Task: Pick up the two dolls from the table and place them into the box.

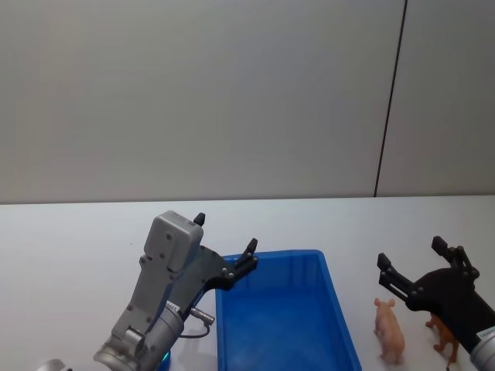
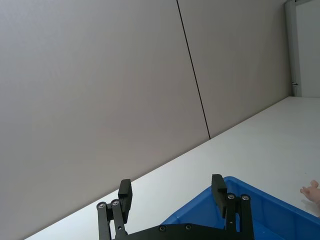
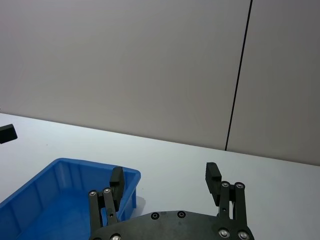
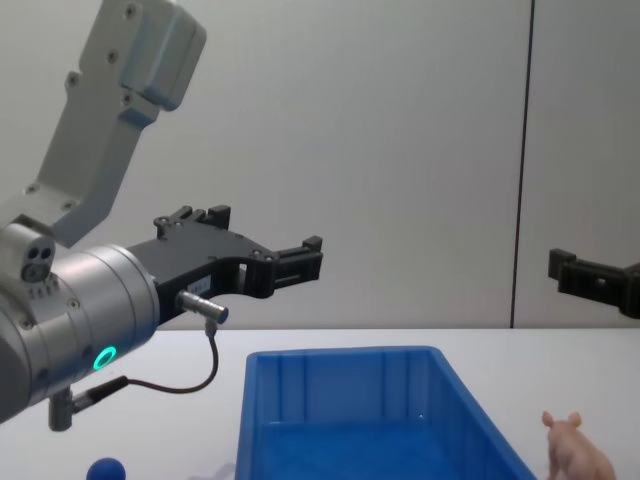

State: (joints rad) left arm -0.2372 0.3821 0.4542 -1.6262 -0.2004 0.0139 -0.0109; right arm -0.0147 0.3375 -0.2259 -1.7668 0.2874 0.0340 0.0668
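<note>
Nearest, the pig (image 1: 389,331) and brown doll (image 1: 445,334) stand on the table (image 1: 77,232) just right of the box (image 1: 290,254). A blue toy (image 4: 105,469) lies left of it. The right gripper (image 1: 411,251) hangs above the pig, spread and empty. The left gripper (image 1: 226,232), likewise spread and empty, hangs by the box's far left corner.

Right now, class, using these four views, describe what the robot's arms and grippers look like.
The left arm has silver-grey casings, a teal glowing ring and a thin black cable. The left gripper and right gripper are black two-finger linkages with silver rivets.
</note>
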